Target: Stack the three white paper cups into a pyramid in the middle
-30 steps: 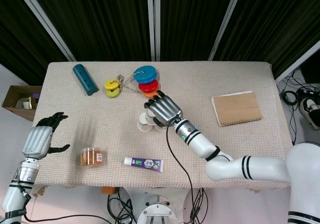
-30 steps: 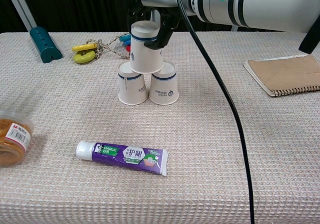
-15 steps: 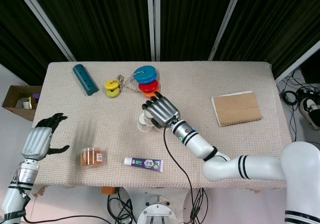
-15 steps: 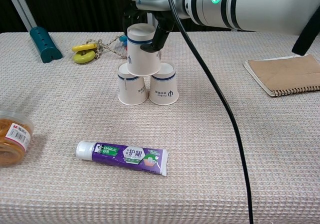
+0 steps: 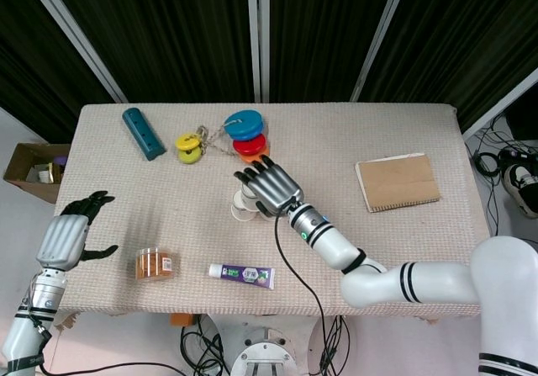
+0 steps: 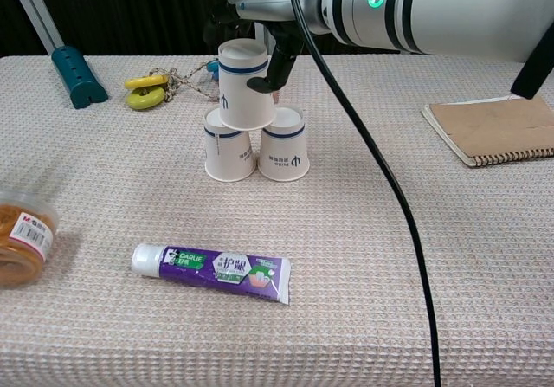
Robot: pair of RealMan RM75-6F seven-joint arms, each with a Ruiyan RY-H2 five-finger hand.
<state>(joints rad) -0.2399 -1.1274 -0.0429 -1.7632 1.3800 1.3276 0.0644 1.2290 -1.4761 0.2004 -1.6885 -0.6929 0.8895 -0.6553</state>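
Two white paper cups stand upside down side by side, the left cup (image 6: 228, 151) and the right cup (image 6: 286, 151), in the middle of the table. A third cup (image 6: 245, 84) sits upside down on top of both, slightly tilted. My right hand (image 6: 264, 10) comes from the right and has opened around this top cup, with a finger (image 6: 281, 56) against its right side. In the head view the right hand (image 5: 270, 187) hides most of the cups (image 5: 242, 205). My left hand (image 5: 72, 231) hangs open over the table's left edge, holding nothing.
A purple toothpaste tube (image 6: 213, 270) lies in front of the cups. An orange jar (image 6: 21, 236) sits at the front left. A brown notebook (image 6: 498, 129) lies to the right. Behind the cups lie coloured discs (image 5: 245, 134), yellow rings (image 6: 145, 91) and a teal block (image 6: 76, 74).
My right hand has carried the top cup slightly left and down, so it now sits across the two lower cups. The left hand has stayed still.
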